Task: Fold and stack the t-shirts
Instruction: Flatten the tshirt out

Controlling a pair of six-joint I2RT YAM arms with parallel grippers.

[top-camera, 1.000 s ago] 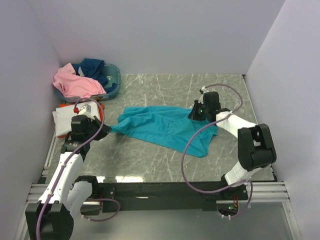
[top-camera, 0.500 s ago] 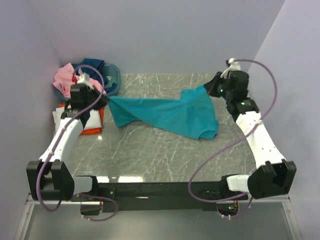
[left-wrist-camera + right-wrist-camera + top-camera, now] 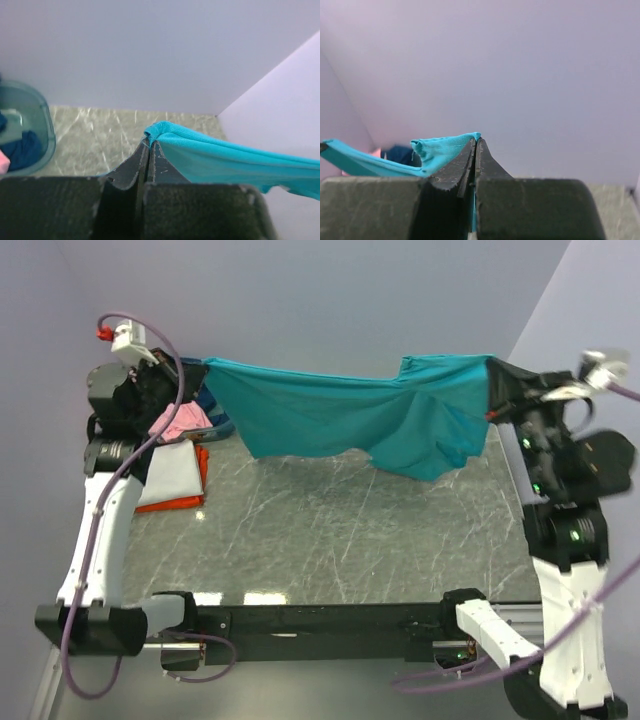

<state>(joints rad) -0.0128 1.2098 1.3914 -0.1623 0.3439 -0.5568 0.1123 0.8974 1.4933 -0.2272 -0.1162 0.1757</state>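
The teal t-shirt (image 3: 340,415) hangs stretched in the air between both grippers, well above the table. My left gripper (image 3: 200,370) is shut on its left corner, which shows at the fingertips in the left wrist view (image 3: 155,131). My right gripper (image 3: 492,370) is shut on its right corner, seen in the right wrist view (image 3: 445,146). A folded white t-shirt (image 3: 172,472) lies on an orange one (image 3: 185,502) at the table's left. The pink t-shirt (image 3: 180,420) and the navy one (image 3: 22,149) are in the basket.
The blue-grey plastic basket (image 3: 42,120) stands at the back left corner, mostly hidden behind my left arm in the top view. Purple walls close in the left, back and right. The grey marble table (image 3: 350,530) lies below the hanging shirt.
Both grippers have risen and moved apart, lifting the teal t-shirt off the table until it hangs stretched between them.
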